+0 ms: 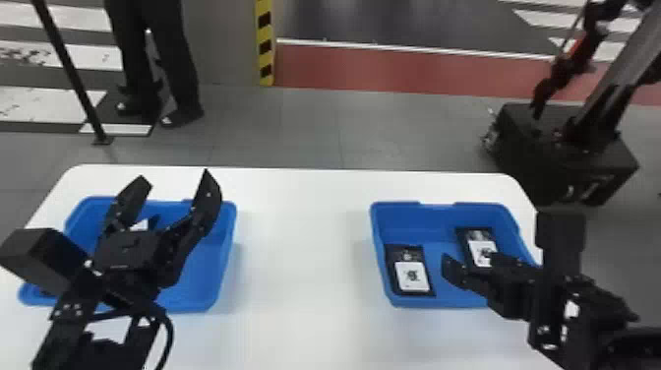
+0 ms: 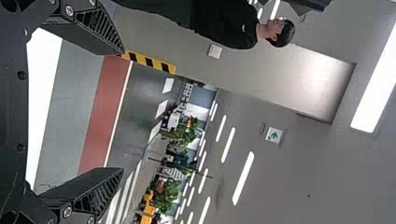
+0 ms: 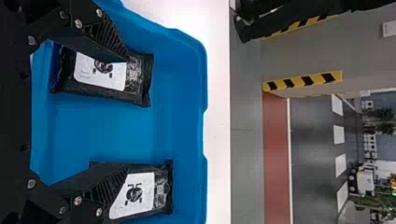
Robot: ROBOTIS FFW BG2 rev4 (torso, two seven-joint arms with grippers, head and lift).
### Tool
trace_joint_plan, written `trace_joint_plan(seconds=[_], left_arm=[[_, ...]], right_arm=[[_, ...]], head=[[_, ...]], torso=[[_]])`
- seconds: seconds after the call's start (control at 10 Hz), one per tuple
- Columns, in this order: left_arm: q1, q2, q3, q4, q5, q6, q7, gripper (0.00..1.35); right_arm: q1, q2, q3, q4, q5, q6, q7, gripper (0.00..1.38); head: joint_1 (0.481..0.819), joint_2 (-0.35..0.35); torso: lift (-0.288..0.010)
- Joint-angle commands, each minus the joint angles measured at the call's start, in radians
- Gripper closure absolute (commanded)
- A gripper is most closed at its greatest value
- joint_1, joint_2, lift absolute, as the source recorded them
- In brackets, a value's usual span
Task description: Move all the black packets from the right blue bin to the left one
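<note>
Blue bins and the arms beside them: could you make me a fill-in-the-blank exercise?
The right bin holds ____ black packets.
Each of those packets carries a ____ label.
Both bins stand on a white ____.
The left end effector has its fingers not shut but ____.

Missing words: two; white; table; open.

smooth plastic bin (image 3: pixel 180 116), glossy black packet (image 3: pixel 105 78)
</note>
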Motion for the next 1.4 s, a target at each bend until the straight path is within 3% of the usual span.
trace_joint_plan(seconds=[0.0, 0.6, 0.9, 1.1, 1.3], left_arm=[[0.0, -0.003, 0.0, 0.0, -0.004, 0.006, -0.001, 0.13], [0.0, 0.002, 0.0, 0.0, -0.008, 0.003, -0.009, 0.14], [0.0, 0.005, -0.001, 0.0, -0.016, 0.001, -0.012, 0.13], [0.0, 0.008, -0.001, 0.0, -0.017, 0.001, -0.015, 0.14], [-0.002, 0.009, -0.006, 0.0, -0.017, 0.001, -0.017, 0.14]], right_arm=[[-0.037, -0.004, 0.006, 0.056, 0.007, 0.023, 0.003, 0.25], [-0.194, 0.001, 0.069, 0.299, 0.013, 0.02, 0.061, 0.26], [-0.208, 0.013, 0.097, 0.324, 0.015, 0.045, 0.061, 0.26], [-0.186, 0.039, 0.097, 0.28, 0.036, 0.092, 0.055, 0.26], [-0.201, 0.039, 0.098, 0.314, 0.028, 0.094, 0.057, 0.26]], head=[[0.695, -0.112], [0.695, -0.099], [0.695, -0.077], [0.695, -0.064], [0.695, -0.059]], torso=[[-0.11], [-0.11], [-0.11], [-0.11], [-0.11]])
